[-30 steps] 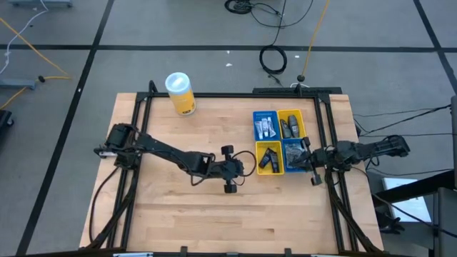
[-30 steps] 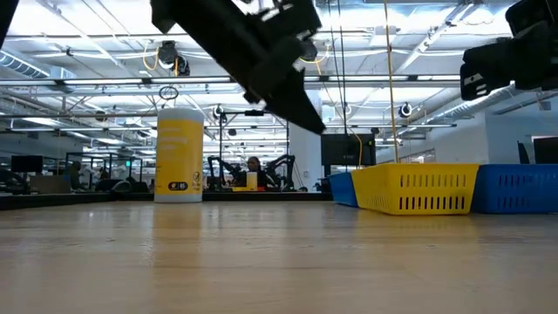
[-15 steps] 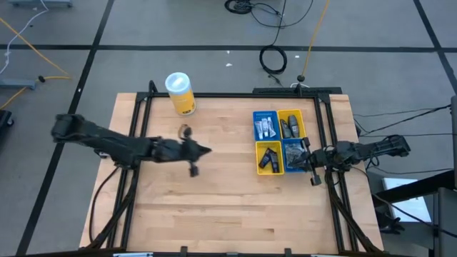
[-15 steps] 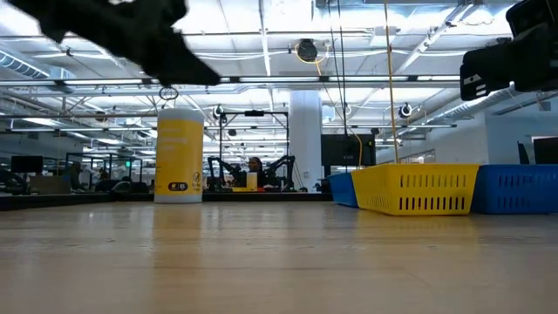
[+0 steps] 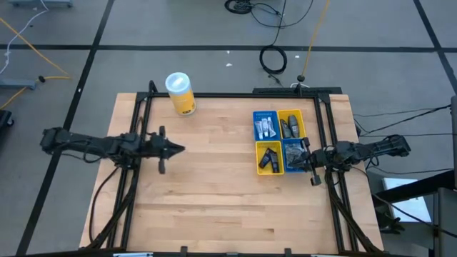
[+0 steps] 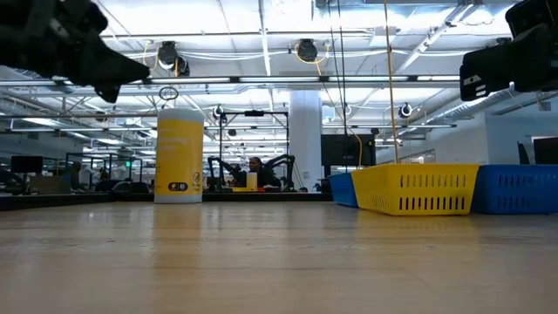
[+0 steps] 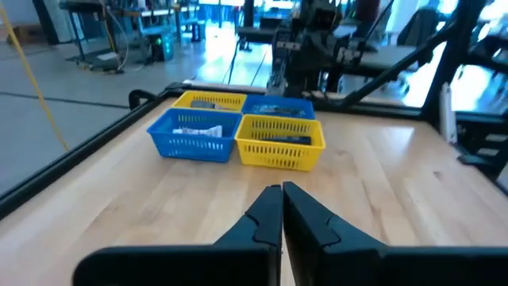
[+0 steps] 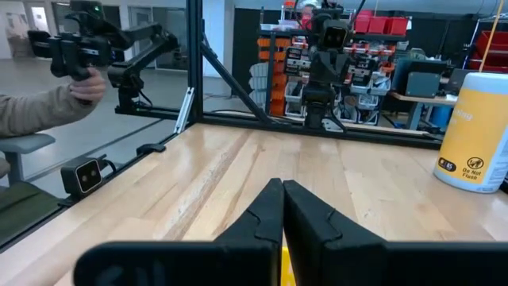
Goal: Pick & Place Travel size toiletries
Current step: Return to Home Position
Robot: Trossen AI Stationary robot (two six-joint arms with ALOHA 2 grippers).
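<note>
The toiletries lie in the four-compartment tray [image 5: 279,141]: white tubes [image 5: 266,127] in a blue compartment, grey pieces [image 5: 289,128] in a yellow one, dark packets [image 5: 268,158] in the other yellow one. In the left wrist view the tray [image 7: 238,137] stands far ahead. My left gripper [image 5: 176,148] [image 7: 282,200] hovers shut over the table's left part, well away from the tray. It also shows high in the low view [image 6: 131,70]. My right gripper [image 5: 294,161] [image 8: 282,195] hangs shut over the tray's right side. Neither holds anything.
A tall yellow canister with a white lid [image 5: 180,93] [image 8: 476,131] stands near the table's far left corner. Bare wood lies between the left gripper and the tray. Black frame rails run along the table's edges. A person's hand [image 8: 79,83] holds a device beyond the table.
My left arm has drawn back from beside the tray toward the table's left edge, crossing the middle of the table, and now points level toward the tray. The right arm and the things in the tray have stayed where they were.
</note>
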